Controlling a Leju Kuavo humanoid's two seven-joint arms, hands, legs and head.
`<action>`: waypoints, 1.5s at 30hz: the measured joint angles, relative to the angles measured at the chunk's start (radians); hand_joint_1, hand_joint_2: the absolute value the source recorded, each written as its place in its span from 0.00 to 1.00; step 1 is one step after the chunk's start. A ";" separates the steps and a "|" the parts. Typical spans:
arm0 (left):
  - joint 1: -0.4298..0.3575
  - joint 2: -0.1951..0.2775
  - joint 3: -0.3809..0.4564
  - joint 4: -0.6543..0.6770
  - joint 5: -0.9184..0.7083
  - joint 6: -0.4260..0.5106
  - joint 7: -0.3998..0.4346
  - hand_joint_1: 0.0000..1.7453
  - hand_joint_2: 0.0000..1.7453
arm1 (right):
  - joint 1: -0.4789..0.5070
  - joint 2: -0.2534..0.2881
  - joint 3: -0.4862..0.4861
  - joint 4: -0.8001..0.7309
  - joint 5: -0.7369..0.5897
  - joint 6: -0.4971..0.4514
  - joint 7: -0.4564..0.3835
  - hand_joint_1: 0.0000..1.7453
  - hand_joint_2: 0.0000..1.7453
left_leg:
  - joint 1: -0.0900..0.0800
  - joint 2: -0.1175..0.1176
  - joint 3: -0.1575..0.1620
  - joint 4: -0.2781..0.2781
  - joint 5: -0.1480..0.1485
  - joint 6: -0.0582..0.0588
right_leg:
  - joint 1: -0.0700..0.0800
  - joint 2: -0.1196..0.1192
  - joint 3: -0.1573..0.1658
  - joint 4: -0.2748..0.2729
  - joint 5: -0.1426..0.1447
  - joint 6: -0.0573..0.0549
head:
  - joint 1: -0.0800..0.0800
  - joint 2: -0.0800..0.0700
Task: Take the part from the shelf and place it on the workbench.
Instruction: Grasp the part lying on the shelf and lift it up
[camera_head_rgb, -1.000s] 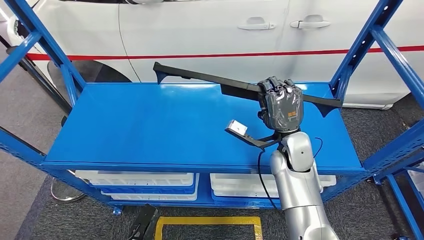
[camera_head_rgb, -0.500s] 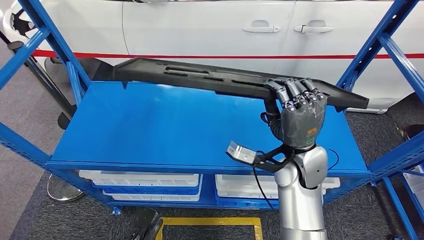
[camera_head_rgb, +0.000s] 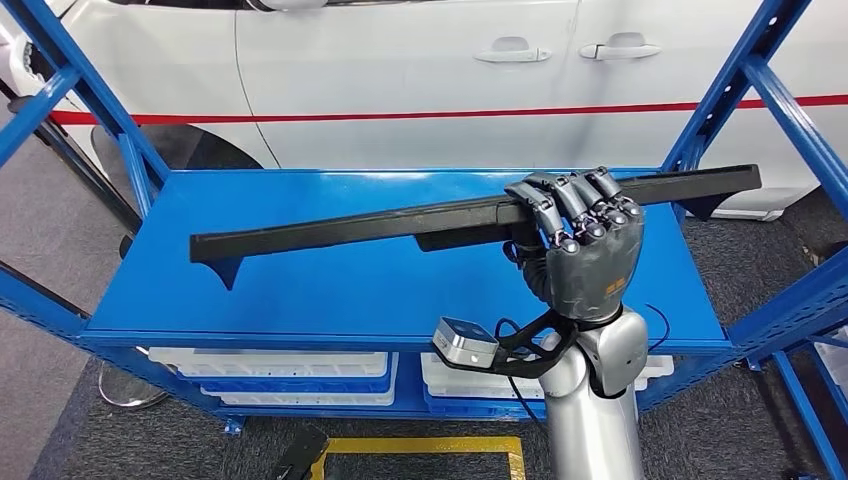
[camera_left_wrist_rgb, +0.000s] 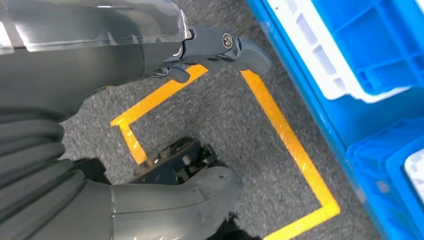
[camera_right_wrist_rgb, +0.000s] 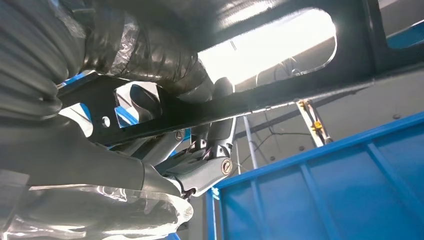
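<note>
A long black plastic part (camera_head_rgb: 350, 228) hangs level above the blue shelf top (camera_head_rgb: 300, 290), spanning nearly its whole width. My right hand (camera_head_rgb: 585, 250) grips it right of its middle, fingers curled over the top edge. The right wrist view shows the part's slotted underside (camera_right_wrist_rgb: 280, 95) close up, with the right hand (camera_right_wrist_rgb: 150, 170) wrapped around it. My left hand (camera_left_wrist_rgb: 100, 65) hangs low over the floor, its thumb and fingers apart with nothing between them.
A white car (camera_head_rgb: 400, 80) with a red stripe stands just behind the rack. Blue uprights (camera_head_rgb: 740, 80) frame the shelf on both sides. White bins (camera_head_rgb: 270, 360) sit on the lower level. Yellow tape (camera_left_wrist_rgb: 280, 130) marks the grey floor beside blue crates (camera_left_wrist_rgb: 380, 45).
The right hand has lifted the part off the back of the shelf and drawn it toward me, turning it so that it hangs level over the shelf's middle.
</note>
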 joint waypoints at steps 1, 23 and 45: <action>0.002 0.000 -0.001 0.000 0.005 -0.003 0.003 0.00 1.00 | 0.001 0.000 0.004 0.000 -0.004 0.000 0.003 1.00 1.00 | 0.001 0.000 0.028 -0.059 0.036 0.002 | 0.000 0.001 0.002 0.000 -0.001 0.001 | 0.000 0.000; 0.013 -0.020 0.014 0.002 0.063 -0.017 0.065 0.00 1.00 | 0.019 -0.006 0.131 -0.005 -0.010 0.000 0.039 1.00 1.00 | -0.011 -0.001 0.097 -0.236 0.119 0.028 | 0.006 0.002 0.007 0.007 -0.004 0.013 | 0.000 0.000; -0.002 -0.028 0.015 0.004 0.048 -0.014 0.082 0.00 1.00 | 0.019 -0.007 0.140 -0.003 -0.046 0.000 0.031 1.00 1.00 | -0.012 0.012 0.105 -0.282 0.147 0.062 | -0.002 0.000 -0.133 0.260 -0.103 0.054 | 0.001 0.000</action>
